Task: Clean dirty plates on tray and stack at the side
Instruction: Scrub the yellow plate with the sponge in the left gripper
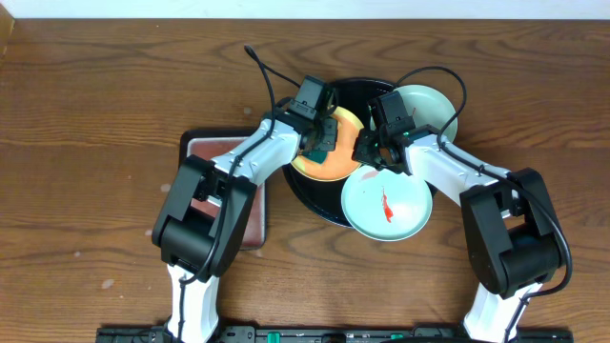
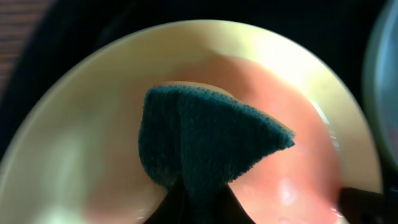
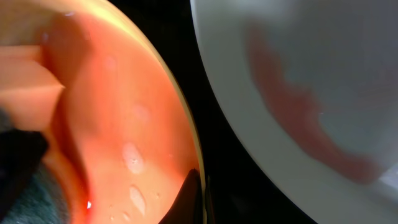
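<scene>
Brown wood table [image 1: 95, 143] from overhead. Glossy black tray [image 1: 307, 193] at frame centre, all three plates on it: yellow plate [image 1: 335, 164] centre-left, smeared mint plate [image 1: 386, 205] lower right and lapping over the tray's lower rim, second mint plate [image 1: 434, 110] upper right. Left arm angled in from lower left, right arm from lower right, both wrists over the yellow plate. Left gripper [image 1: 318, 138] clamped on dark green sponge [image 1: 329, 145], pressed onto the yellow plate. Right gripper [image 1: 366, 150] closed at that plate's right edge. Rectangular tray [image 1: 195, 148] with pinkish inside at centre left, mostly covered by the left arm. Black cables looped above both wrists.

Left wrist view, up close: sponge [image 2: 205, 149] folded into a wedge, lying on yellow plate [image 2: 74, 155]. Jaws cut off by bottom edge. Pinkish-orange film across the plate's right half. Dark blurred tip on the rim at lower right corner, not identifiable.

Right wrist view: right gripper [image 3: 189, 199] tips together, pinching rim of yellow plate [image 3: 124, 124]. Wet droplets on orange film, seen only here. Smeared mint plate [image 3: 298, 93] filling upper right, red streak blurred. Black tray [image 3: 249, 202] showing between the two plates. Sponge [image 3: 25, 193] at lower left.
</scene>
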### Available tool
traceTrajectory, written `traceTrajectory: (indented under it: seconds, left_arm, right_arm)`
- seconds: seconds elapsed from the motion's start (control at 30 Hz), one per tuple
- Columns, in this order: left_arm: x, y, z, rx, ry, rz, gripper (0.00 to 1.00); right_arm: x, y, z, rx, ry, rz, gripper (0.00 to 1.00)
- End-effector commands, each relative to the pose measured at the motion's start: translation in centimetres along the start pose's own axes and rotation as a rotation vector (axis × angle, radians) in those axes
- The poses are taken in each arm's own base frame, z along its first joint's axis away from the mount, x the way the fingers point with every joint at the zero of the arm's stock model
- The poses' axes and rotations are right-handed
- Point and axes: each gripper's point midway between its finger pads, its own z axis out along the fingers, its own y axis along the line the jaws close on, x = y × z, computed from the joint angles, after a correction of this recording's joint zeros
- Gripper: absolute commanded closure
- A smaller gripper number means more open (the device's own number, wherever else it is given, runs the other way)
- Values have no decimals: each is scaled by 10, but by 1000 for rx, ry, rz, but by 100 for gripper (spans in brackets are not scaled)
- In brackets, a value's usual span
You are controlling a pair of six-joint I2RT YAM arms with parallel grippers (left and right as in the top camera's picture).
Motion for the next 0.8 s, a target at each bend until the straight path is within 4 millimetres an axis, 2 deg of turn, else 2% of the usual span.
traceTrajectory:
  seconds: [0.0,0.07,0.3,0.57,0.77]
  left_arm:
    - [33,-29,16,111,109,12,93]
    - [35,-34,15,142,122,2,93]
    - [35,-32,15,133,124,-9,93]
    - [17,24,15,-186,19,27,93]
    - [18,61,5,-371,23,78,93]
  right_arm:
    - [15,2,8,5,46,-18,99]
    - [15,2,8,5,46,-18,99]
    - [15,2,8,5,47,-18,99]
    - [15,1,8,6,48,-18,99]
    - [16,1,8,8,51,-17,99]
